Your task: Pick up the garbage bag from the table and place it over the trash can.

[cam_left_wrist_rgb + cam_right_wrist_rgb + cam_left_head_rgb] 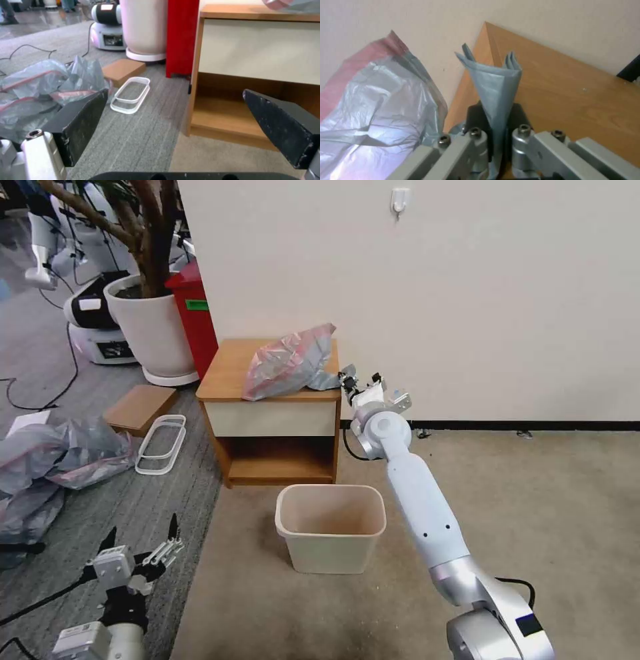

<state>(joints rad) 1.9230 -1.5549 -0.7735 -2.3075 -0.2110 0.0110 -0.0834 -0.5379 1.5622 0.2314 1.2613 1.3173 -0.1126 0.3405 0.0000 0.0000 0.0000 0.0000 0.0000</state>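
Note:
The garbage bag [290, 361], crumpled grey plastic with a pinkish-red band, lies on the wooden table [227, 377]. My right gripper [345, 378] reaches to the table's right front corner and is shut on a folded grey corner of the garbage bag [495, 87], which sticks up between the black pads [474, 117]. The rest of the bag [373, 100] lies beside it on the table top [560, 87]. The cream trash can [331, 527] stands on the carpet in front of the table. My left gripper [143, 543] hangs low at the left, open, with its black fingers [81, 120] spread wide.
A heap of grey-pink plastic bags [47, 460] lies on the floor at left, beside white rectangular frames [162, 443] and a flat cardboard box [140, 408]. A big white plant pot [152, 330] and a red bin [195, 317] stand left of the table. The wall runs behind.

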